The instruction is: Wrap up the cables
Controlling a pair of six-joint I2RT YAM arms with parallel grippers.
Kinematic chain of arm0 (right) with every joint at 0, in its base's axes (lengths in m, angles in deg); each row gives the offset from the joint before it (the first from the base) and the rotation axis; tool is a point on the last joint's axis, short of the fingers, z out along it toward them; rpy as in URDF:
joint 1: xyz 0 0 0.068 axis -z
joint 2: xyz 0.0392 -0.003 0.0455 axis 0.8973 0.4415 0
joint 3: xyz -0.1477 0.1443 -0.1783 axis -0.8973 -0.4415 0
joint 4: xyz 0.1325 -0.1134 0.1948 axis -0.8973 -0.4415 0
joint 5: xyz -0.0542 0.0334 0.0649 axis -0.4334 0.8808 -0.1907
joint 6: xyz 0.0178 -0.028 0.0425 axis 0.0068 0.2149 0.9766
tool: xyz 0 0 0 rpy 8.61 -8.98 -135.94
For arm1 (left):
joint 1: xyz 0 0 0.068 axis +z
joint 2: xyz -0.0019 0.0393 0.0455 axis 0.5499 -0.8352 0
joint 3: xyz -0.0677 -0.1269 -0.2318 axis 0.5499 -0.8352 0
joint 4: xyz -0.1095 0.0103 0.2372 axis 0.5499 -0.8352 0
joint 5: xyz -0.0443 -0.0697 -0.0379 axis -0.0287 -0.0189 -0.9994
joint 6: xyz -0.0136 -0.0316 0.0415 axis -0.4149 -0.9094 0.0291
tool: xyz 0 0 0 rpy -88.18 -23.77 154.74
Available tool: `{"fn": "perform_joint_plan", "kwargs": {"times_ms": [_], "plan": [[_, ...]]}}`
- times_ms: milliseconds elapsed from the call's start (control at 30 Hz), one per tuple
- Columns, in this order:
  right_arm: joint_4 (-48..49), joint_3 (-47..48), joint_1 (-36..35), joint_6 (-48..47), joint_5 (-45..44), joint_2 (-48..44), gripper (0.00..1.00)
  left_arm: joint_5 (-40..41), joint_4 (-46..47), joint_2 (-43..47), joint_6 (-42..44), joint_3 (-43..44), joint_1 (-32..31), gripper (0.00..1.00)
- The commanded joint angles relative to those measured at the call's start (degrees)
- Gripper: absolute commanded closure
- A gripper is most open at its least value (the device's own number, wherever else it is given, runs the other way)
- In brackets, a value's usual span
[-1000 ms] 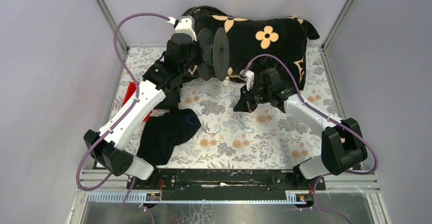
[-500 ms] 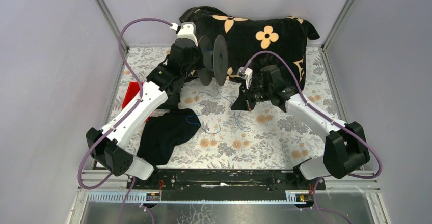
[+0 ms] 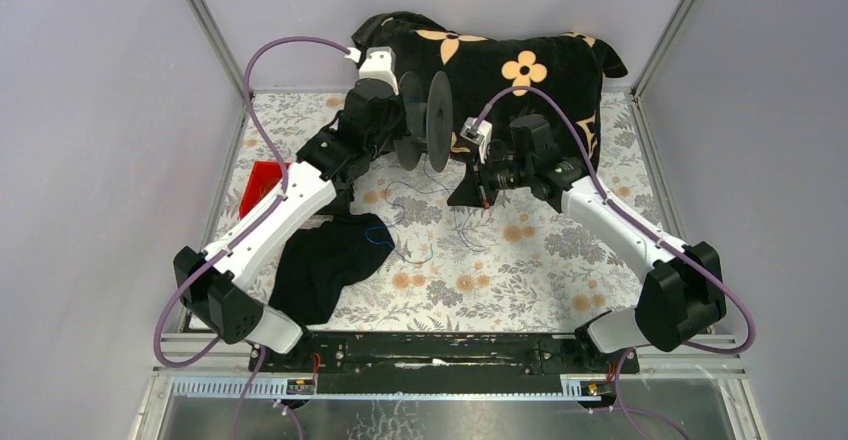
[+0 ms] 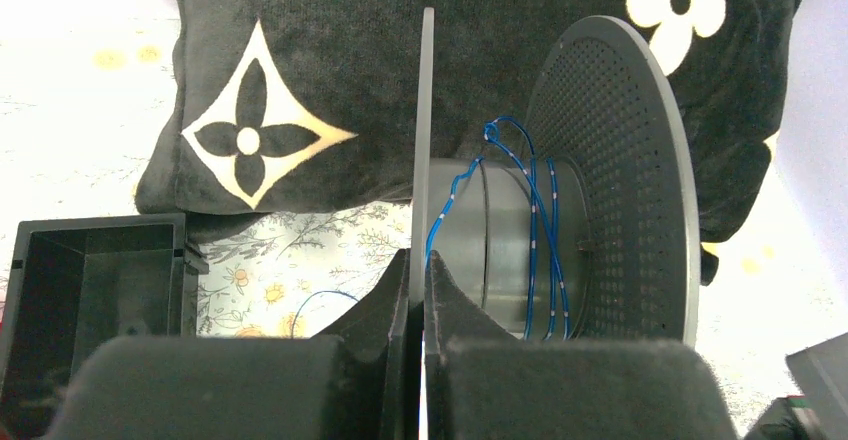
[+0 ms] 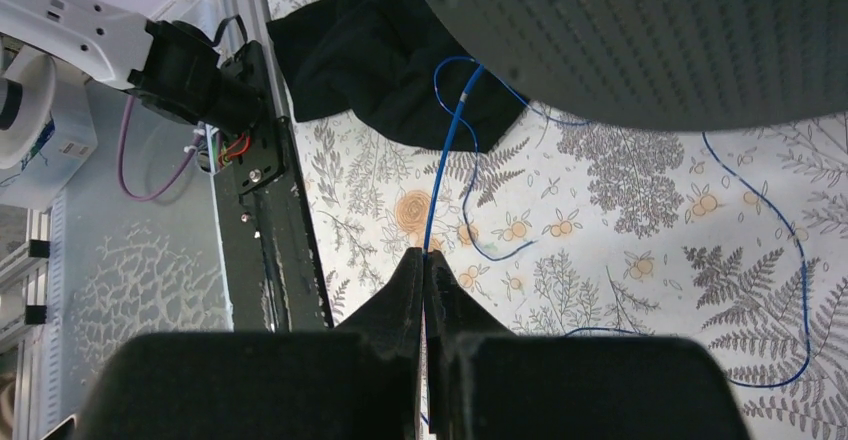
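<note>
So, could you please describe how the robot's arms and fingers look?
Both the left arm and right arm have white link shells between chunky black joints. A thick purple cord loops along each. The fingers are matte black, blocky, tapering to thin tips.

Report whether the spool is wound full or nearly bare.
Nearly bare. Only a few turns of blue cable cross the hub of the spool, grey showing between them; more lies loose on the table.

Your table [image 3: 560, 260], floral-patterned top, carries:
- Black cloth [image 3: 320, 260], crumpled, front left.
- Red item [image 3: 262, 182], just behind the cloth and to its left, partly hidden.
- Cushion [image 3: 520, 70], black with flowers, far behind the cloth at the back edge.
- Blue cables [image 5: 798, 270], loose, touching the cloth's right edge and trailing right.
</note>
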Motion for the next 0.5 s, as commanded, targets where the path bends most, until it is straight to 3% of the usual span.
{"fn": "perform_joint_plan", "kwargs": {"times_ms": [0,467], "plan": [[-1.8,5.6,-1.1,0.2,2.6,-0.2,1.0,4.0,8.0,-0.5,0.8,0.8,-1.3,1.0],[-11.3,21.4,-1.5,3.2,-2.7,3.3,1.0,11.7,10.6,0.9,5.8,-1.9,-5.3,1.0]]}}
